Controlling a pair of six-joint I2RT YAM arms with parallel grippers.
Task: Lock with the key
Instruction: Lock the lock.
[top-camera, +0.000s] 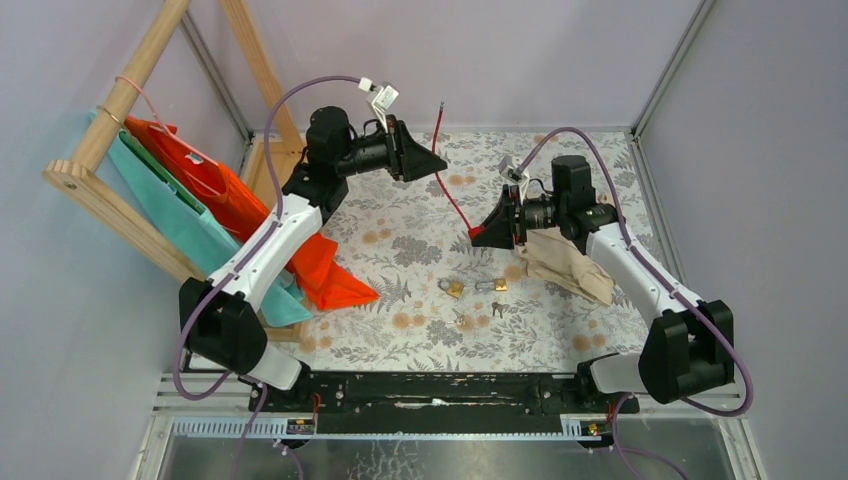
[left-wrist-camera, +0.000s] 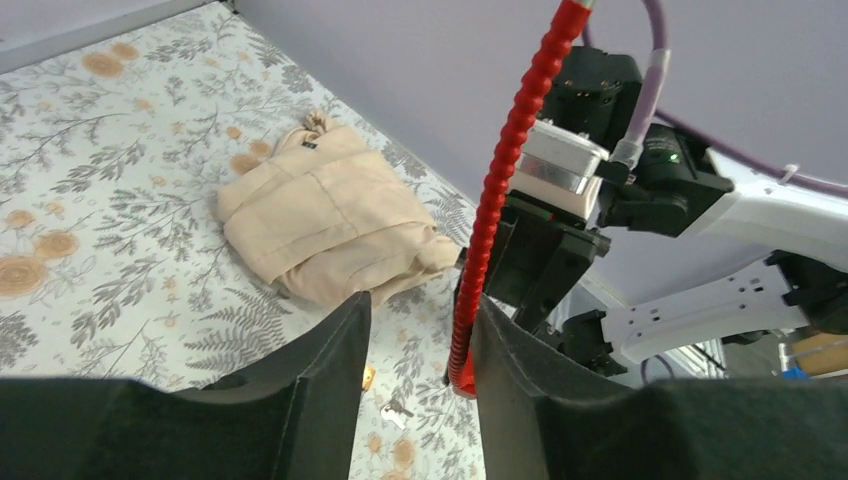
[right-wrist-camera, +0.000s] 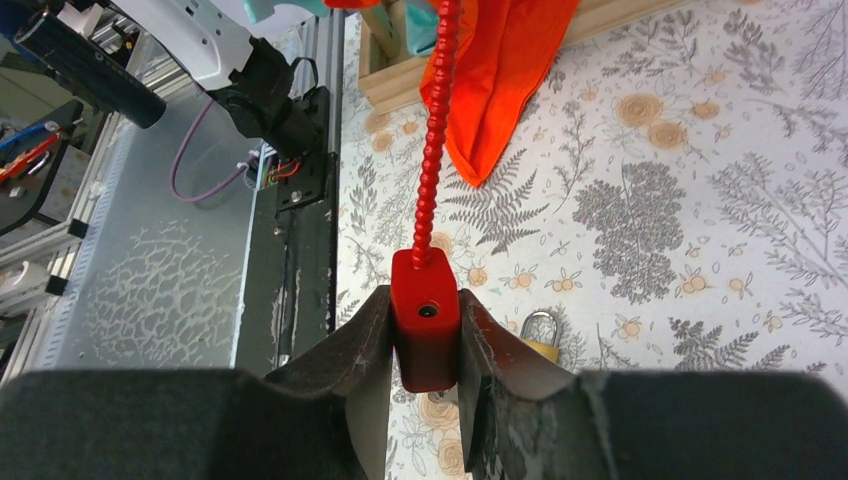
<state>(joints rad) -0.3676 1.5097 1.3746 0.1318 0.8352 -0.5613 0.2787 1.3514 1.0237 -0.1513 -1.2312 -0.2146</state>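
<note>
The lock is a small red body (right-wrist-camera: 426, 330) with a long red ribbed cable (right-wrist-camera: 432, 170). My right gripper (right-wrist-camera: 425, 295) is shut on the body, keyhole facing the camera, and holds it above the table (top-camera: 475, 232). The cable (top-camera: 447, 185) rises up and to the left, passing between the fingers of my left gripper (top-camera: 440, 163). In the left wrist view the left gripper (left-wrist-camera: 422, 300) stands open, with the cable (left-wrist-camera: 510, 150) leaning against its right finger. A small silver key (left-wrist-camera: 397, 412) lies on the flowered table below (top-camera: 497, 309), held by nothing.
Two brass padlocks (top-camera: 455, 289) (top-camera: 500, 285) lie mid-table; one of them (right-wrist-camera: 541, 335) shows beside the right fingers. A beige folded cloth (top-camera: 560, 262) lies under the right arm. A wooden rack (top-camera: 130, 90) with orange and teal bags (top-camera: 200, 190) stands at the left.
</note>
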